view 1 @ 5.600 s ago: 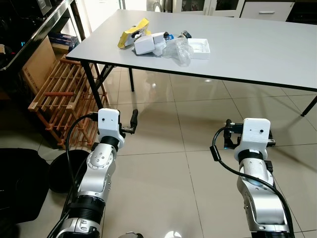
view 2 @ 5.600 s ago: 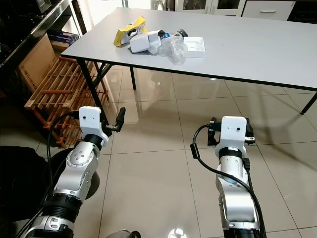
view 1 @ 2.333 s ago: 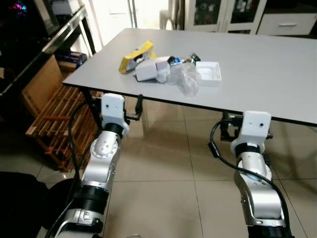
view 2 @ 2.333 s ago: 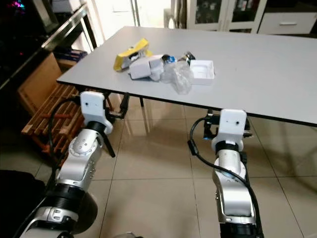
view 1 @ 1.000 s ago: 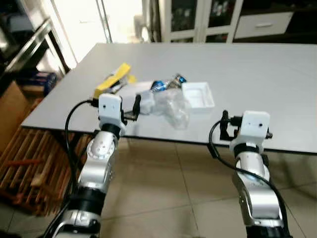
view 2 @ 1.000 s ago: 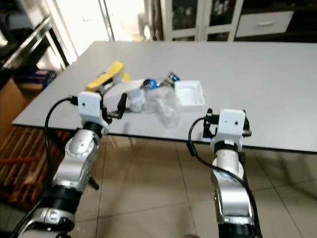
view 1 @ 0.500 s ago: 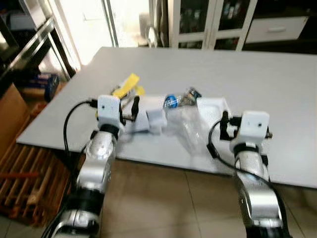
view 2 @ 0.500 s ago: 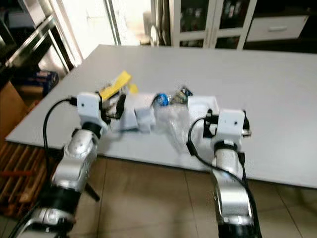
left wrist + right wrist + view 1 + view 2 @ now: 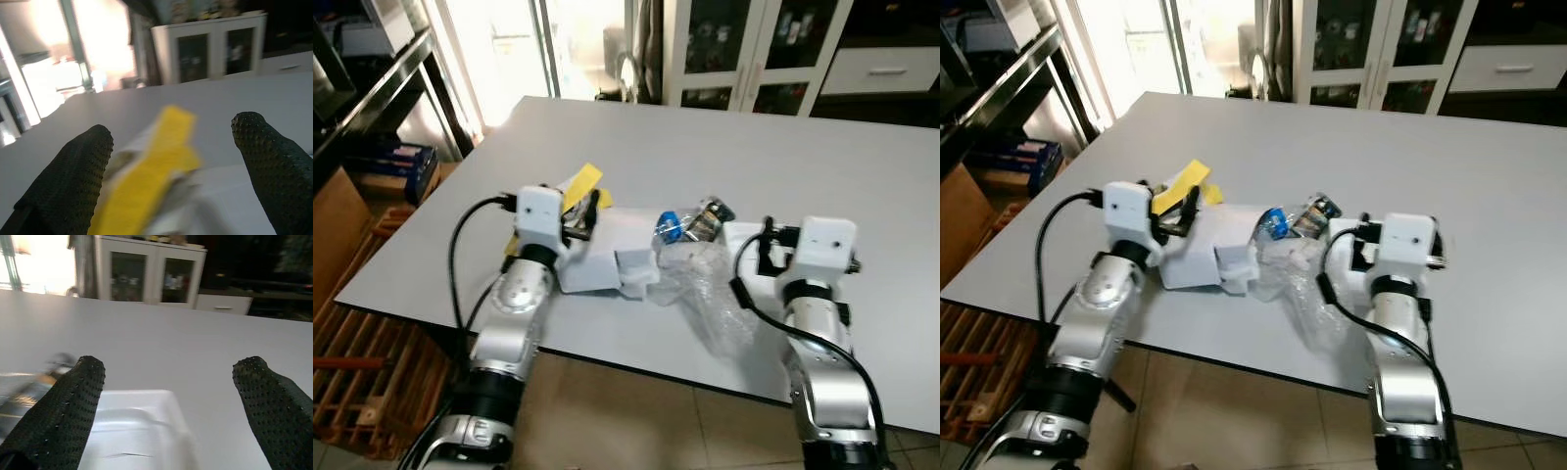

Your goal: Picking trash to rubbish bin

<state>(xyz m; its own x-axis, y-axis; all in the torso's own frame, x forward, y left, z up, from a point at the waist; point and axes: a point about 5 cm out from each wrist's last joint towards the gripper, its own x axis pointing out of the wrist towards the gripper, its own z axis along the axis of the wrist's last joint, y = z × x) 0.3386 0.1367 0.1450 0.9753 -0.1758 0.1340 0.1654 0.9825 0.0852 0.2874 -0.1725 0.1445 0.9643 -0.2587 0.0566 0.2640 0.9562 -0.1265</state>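
Trash (image 9: pixel 636 259) heaped on table (image 9: pixel 862 196): yellow wrapper (image 9: pixel 156 171), white boxes.

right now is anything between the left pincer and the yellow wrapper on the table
Nothing visible is. In the left wrist view the left pincer is open, and the yellow wrapper lies straight ahead between its fingers, on the grey table. The white box sits beside the wrapper, not in front.
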